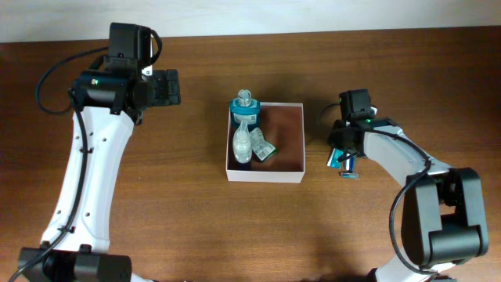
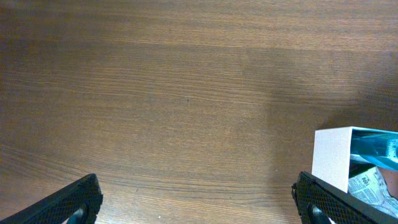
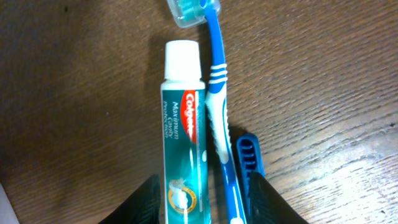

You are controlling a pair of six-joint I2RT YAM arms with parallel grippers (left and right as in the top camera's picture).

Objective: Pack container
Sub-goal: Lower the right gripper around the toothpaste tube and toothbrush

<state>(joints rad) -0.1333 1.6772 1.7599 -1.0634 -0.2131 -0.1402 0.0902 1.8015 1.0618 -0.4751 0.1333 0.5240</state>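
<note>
The container (image 1: 264, 177), a white-walled box with a reddish-brown inside, sits at the table's middle; its corner shows in the left wrist view (image 2: 329, 155). A blue-capped bottle (image 1: 244, 110), a white bottle (image 1: 243, 145) and a printed packet (image 1: 264, 149) lie in its left half. My right gripper (image 1: 342, 163) is right of the container, low over the table. In the right wrist view my right gripper (image 3: 204, 202) is part open around a Colgate toothpaste tube (image 3: 181, 124) and a blue toothbrush (image 3: 217, 93). My left gripper (image 1: 171, 86) (image 2: 196, 205) is open and empty, left of the container.
A blue comb-like piece (image 3: 250, 155) lies against the toothbrush by my right finger. Bare wooden table (image 2: 186, 93) spreads under my left gripper. The container's right half (image 1: 286, 137) shows bare reddish-brown floor.
</note>
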